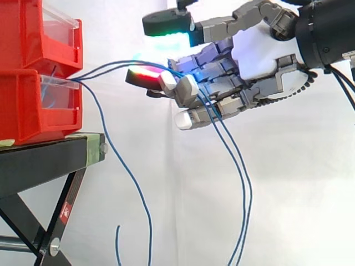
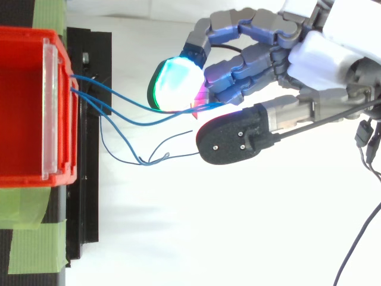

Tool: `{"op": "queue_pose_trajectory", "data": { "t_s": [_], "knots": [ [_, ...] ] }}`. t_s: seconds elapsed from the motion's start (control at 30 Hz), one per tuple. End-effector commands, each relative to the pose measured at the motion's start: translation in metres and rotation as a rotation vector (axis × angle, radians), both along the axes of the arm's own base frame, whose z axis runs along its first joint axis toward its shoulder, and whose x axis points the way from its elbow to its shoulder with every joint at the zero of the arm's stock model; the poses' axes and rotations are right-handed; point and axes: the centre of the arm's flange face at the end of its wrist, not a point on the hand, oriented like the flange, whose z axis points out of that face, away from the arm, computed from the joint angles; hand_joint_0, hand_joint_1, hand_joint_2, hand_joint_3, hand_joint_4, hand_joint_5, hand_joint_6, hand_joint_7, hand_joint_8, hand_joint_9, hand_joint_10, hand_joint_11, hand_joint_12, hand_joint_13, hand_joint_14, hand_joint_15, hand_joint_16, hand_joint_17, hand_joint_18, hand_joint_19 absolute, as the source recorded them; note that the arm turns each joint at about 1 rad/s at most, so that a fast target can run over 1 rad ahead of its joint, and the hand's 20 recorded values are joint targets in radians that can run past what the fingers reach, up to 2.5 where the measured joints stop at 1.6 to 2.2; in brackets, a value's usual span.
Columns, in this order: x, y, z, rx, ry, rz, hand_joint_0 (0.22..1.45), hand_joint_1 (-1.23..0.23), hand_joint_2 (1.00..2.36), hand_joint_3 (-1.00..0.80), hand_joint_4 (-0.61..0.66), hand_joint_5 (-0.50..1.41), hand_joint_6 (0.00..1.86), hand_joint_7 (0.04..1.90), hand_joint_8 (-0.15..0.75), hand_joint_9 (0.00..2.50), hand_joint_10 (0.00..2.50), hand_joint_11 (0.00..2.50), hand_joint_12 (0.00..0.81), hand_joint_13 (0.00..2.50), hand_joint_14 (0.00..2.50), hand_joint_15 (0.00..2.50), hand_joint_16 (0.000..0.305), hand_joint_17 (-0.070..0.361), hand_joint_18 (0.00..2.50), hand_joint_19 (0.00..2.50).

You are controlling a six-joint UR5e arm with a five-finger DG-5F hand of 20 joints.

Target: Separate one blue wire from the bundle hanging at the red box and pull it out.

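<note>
Evidently the hand [image 1: 256,52], half open with two blue wires [image 1: 100,69] draped over its fingers, sat beside the red box [image 1: 33,105], with the wires stretched nearly level between them.

A black stand [image 1: 44,160] fills the lower left of the side view, its crossed legs running down to the bottom edge. One leg carries a small red-and-white sticker [image 1: 65,210]. Green tape [image 2: 30,250] covers the stand's lower-left corner in the top view. A white curtain [image 1: 299,194] spans the background on the right.
</note>
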Motion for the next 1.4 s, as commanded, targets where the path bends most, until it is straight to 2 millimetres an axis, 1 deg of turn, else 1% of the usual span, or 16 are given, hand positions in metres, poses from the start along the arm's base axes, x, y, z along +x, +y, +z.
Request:
{"op": "queue_pose_trajectory", "data": {
  "t_s": [0.0, 0.13, 0.23, 0.5, 0.73, 0.83, 0.87, 1.0, 1.37],
  "knots": [
    [0.0000, 0.0001, 0.0000, 0.000, 0.000, 0.000, 0.70, -0.88, 1.02, -0.26, 0.16, -0.22, 0.78, 0.84, 0.286, 0.85, 0.01, 1.27, 0.371, 0.97, 0.01, 1.44, 0.049, 0.110, 0.71, 0.49],
    [-0.0003, -0.0009, -0.0001, -0.001, 0.002, -0.002, 0.69, -0.84, 1.02, -0.23, 0.17, -0.21, 0.80, 0.82, 0.291, 0.90, 0.01, 1.26, 0.375, 1.01, 0.01, 1.44, 0.048, 0.109, 0.73, 0.50],
    [0.0000, 0.0001, 0.0000, 0.000, 0.000, 0.000, 0.67, -0.82, 1.02, -0.23, 0.17, -0.21, 0.80, 0.82, 0.297, 0.91, 0.01, 1.24, 0.382, 1.02, 0.01, 1.44, 0.048, 0.109, 0.73, 0.52],
    [-0.0015, -0.0012, -0.0006, -0.005, 0.013, -0.001, 0.61, -0.80, 1.01, -0.34, 0.18, -0.20, 0.80, 0.84, 0.299, 0.93, 0.01, 1.26, 0.374, 1.03, 0.01, 1.45, 0.048, 0.108, 0.73, 0.54],
    [-0.0015, -0.0009, -0.0008, -0.017, 0.020, 0.004, 0.61, -0.80, 1.01, -0.34, 0.18, -0.20, 0.80, 0.84, 0.294, 0.93, 0.01, 1.26, 0.381, 1.03, 0.02, 1.45, 0.048, 0.108, 0.74, 0.54],
    [-0.0015, 0.0000, -0.0014, -0.032, 0.027, 0.010, 0.57, -0.80, 1.01, -0.40, 0.18, -0.20, 0.81, 0.84, 0.297, 0.93, 0.01, 1.27, 0.383, 1.03, 0.01, 1.44, 0.049, 0.109, 0.74, 0.54],
    [-0.0007, 0.0003, -0.0005, -0.056, 0.033, 0.015, 0.56, -0.80, 1.01, -0.43, 0.18, -0.20, 0.81, 0.84, 0.306, 0.94, 0.01, 1.26, 0.385, 1.04, 0.01, 1.45, 0.049, 0.111, 0.74, 0.54],
    [-0.0006, 0.0002, -0.0004, -0.140, 0.069, 0.030, 0.54, -0.77, 1.00, -0.46, 0.19, -0.20, 0.80, 0.83, 0.311, 0.93, 0.01, 1.27, 0.394, 1.04, 0.01, 1.44, 0.050, 0.113, 0.74, 0.55],
    [0.0012, 0.0005, 0.0006, -0.273, 0.114, 0.053, 0.53, -0.75, 1.00, -0.47, 0.19, -0.20, 0.80, 0.83, 0.313, 0.93, 0.01, 1.26, 0.395, 1.03, 0.01, 1.44, 0.050, 0.114, 0.74, 0.55]
  ]
}}
